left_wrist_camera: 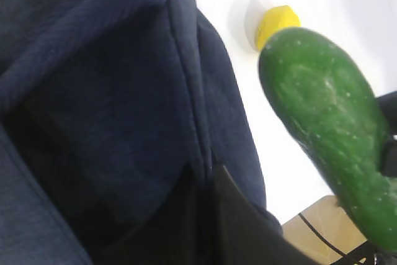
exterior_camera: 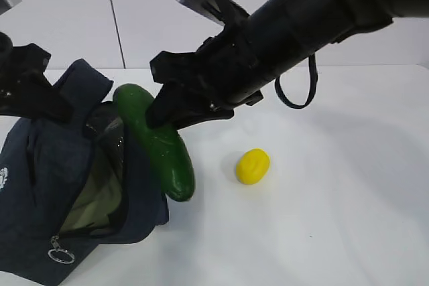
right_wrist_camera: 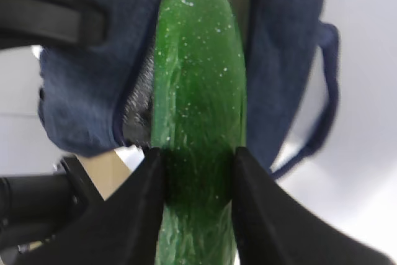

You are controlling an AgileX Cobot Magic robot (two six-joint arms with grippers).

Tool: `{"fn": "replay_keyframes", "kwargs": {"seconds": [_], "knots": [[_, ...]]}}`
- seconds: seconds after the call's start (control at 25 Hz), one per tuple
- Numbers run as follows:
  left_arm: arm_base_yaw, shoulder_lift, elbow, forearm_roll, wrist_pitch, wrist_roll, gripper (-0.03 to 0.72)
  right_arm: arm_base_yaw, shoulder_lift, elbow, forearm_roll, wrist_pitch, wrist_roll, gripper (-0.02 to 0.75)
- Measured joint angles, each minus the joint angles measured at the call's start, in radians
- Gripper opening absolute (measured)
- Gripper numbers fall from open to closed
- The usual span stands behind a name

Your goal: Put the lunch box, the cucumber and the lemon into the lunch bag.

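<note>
Ring pull (exterior_camera: 60,255) of the zipper hangs at the nearest corner of the lunch bag (exterior_camera: 40,165), which sits on the left of the white surface (exterior_camera: 322,199) with its top gaping. Inside the opening a pale green lid and clear wall show, most likely the lunch box (exterior_camera: 94,199), though shadow and fabric hide most of it. Just right of the bag's open edge, the cucumber (exterior_camera: 157,142) slants steeply, its lower end in the air beside the bag and its upper end above the bag's rim. The right gripper (exterior_camera: 161,108) is clamped on it: in the right wrist view both black fingers (right_wrist_camera: 139,209) press against the cucumber's sides, with the far end of the cucumber pointing over the bag's mouth. The lemon (exterior_camera: 253,166) lies on the bare surface to the right of the cucumber, apart from it and from the bag. Farther back on the left, the left gripper (exterior_camera: 50,105) is pinched narrowly closed at the bag's rear flap (exterior_camera: 84,82); whether it truly holds the fabric I cannot tell, as its own wrist view shows the bag only as dark cloth close up. Behind the right arm, a black cable loop (exterior_camera: 295,92) hangs.
</note>
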Motion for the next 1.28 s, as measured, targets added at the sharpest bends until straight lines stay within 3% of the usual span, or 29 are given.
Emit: {"fn": "replay_keyframes", "kwargs": {"seconds": [0.44, 0.88, 1.12, 1.28], "knots": [[0.000, 0.000, 0.000, -0.055, 0.015, 0.002, -0.006, 0.029, 0.061, 0.056, 0.194, -0.127, -0.109, 0.266], [0.000, 0.000, 0.000, -0.072, 0.028, 0.007, -0.006, 0.043, 0.179, 0.056, 0.471, -0.217, -0.296, 0.266], [0.000, 0.001, 0.000, -0.114, 0.038, 0.008, -0.006, 0.049, 0.194, 0.056, 0.650, -0.242, -0.511, 0.266], [0.000, 0.001, 0.000, -0.135, 0.043, 0.011, -0.006, 0.053, 0.196, 0.056, 0.682, -0.259, -0.589, 0.266]]}}
